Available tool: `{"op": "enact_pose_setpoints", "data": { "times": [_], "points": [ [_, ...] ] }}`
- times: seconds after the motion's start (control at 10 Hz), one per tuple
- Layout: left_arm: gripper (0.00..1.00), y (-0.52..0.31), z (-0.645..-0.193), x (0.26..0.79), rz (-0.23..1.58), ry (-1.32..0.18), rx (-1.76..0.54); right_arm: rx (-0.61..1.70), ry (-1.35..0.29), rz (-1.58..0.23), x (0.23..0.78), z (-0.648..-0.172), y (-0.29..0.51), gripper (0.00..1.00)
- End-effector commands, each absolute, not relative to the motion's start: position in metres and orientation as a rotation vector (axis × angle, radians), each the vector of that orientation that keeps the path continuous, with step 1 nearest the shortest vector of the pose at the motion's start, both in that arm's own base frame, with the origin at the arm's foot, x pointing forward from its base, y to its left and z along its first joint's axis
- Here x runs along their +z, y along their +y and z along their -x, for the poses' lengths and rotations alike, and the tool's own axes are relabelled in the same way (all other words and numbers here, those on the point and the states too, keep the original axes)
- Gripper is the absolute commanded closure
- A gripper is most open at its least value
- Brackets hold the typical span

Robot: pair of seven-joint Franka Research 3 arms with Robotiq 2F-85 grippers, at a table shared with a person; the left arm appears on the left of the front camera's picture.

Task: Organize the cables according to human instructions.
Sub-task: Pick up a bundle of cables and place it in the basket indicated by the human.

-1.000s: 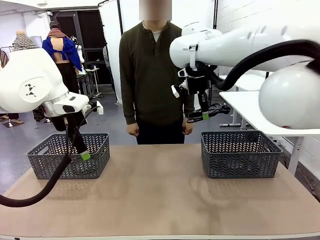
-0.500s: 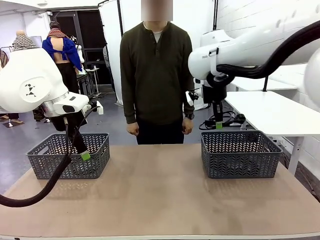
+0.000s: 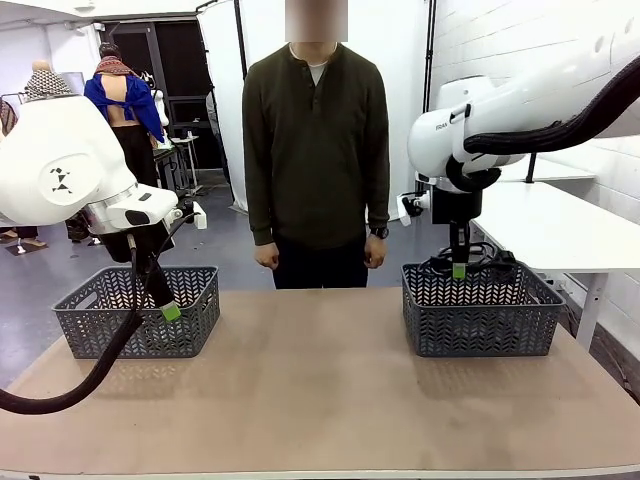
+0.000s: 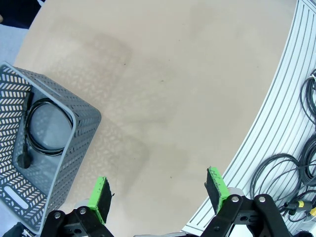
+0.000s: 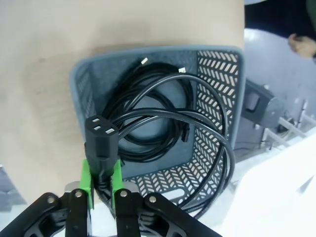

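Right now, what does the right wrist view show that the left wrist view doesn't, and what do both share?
Right wrist view: the right end effector shut on a held cable above the right basket, where more cables lie. Left wrist view: the open left end effector, and the left basket holding one coiled cable. Both show the tan table.

Right arm (image 3: 520, 110) lettering: a small dark word on the white joint housing near the wrist, starts "FRA", the rest too small to read.
Left arm (image 3: 60, 160) mark: black triangle emblem, no letters.
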State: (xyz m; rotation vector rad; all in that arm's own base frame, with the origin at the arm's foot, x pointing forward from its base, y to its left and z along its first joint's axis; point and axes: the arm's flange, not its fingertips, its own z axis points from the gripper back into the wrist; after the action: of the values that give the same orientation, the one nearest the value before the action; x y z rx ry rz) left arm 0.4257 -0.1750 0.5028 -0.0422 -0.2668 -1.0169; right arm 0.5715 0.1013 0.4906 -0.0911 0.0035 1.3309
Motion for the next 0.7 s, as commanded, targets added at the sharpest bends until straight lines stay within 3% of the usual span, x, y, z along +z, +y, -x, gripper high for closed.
{"op": "enact_pose_setpoints", "data": {
  "times": [0.0, 0.6],
  "points": [
    [0.00, -0.175, -0.425, 0.504, 0.042, -0.263, -1.017, 1.399, -0.044, 0.078, 0.487, -0.575, 0.089, 1.00],
    [0.00, -0.175, -0.425, 0.504, 0.042, -0.263, -1.017, 1.486, -0.063, 0.098, 0.472, -0.607, 0.072, 1.00]
  ]
}}
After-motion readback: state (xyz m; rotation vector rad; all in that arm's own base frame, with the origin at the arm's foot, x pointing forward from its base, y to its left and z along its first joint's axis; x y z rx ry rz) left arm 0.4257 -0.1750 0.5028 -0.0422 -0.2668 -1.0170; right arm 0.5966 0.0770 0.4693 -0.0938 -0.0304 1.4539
